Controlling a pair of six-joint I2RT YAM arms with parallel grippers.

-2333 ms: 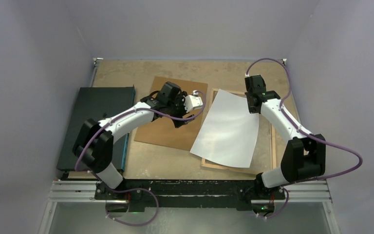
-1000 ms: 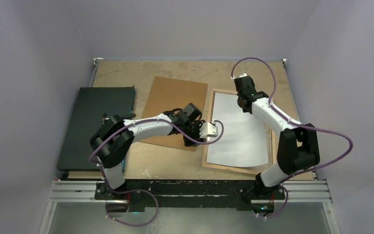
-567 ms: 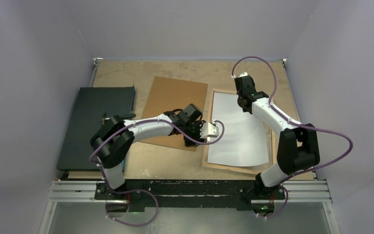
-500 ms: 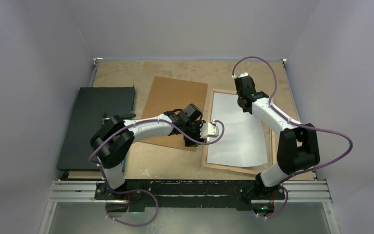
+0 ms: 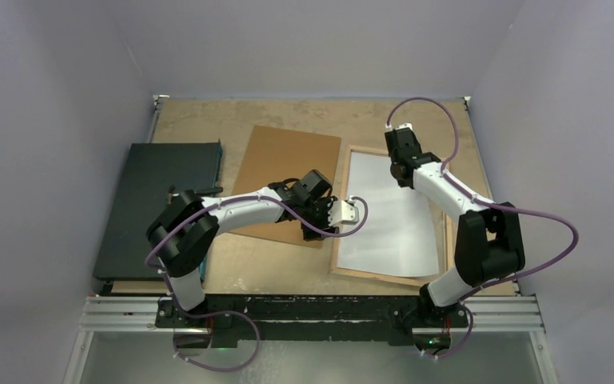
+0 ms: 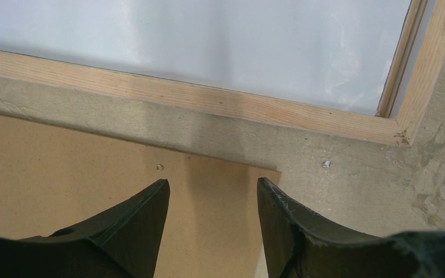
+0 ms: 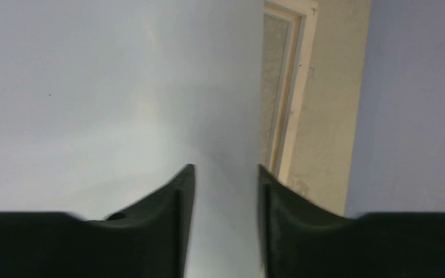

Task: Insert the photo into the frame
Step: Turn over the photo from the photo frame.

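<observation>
The photo (image 5: 388, 216) lies white back up inside the light wood rails of the frame (image 5: 340, 240) at the right of the table. My right gripper (image 5: 400, 164) hangs over the photo's far edge, open, nothing between its fingers. In the right wrist view the gripper (image 7: 226, 168) is above the pale photo (image 7: 92, 87), with the frame's rail (image 7: 292, 87) just to the right. My left gripper (image 5: 344, 214) is open over the near corner of the brown backing board (image 5: 280, 176), beside the frame's left rail (image 6: 208, 98). The left wrist view shows the gripper (image 6: 211, 182) empty, with the photo (image 6: 208, 40) beyond.
A dark flat board (image 5: 160, 200) lies at the table's left side. The backing board (image 6: 64, 168) lies flat between it and the frame. Purple walls close in the table at the back and on both sides.
My right gripper has opened and let go of the photo's far edge. The photo, earlier skewed across the frame, now lies within its rails. The left arm has moved sideways and down.
</observation>
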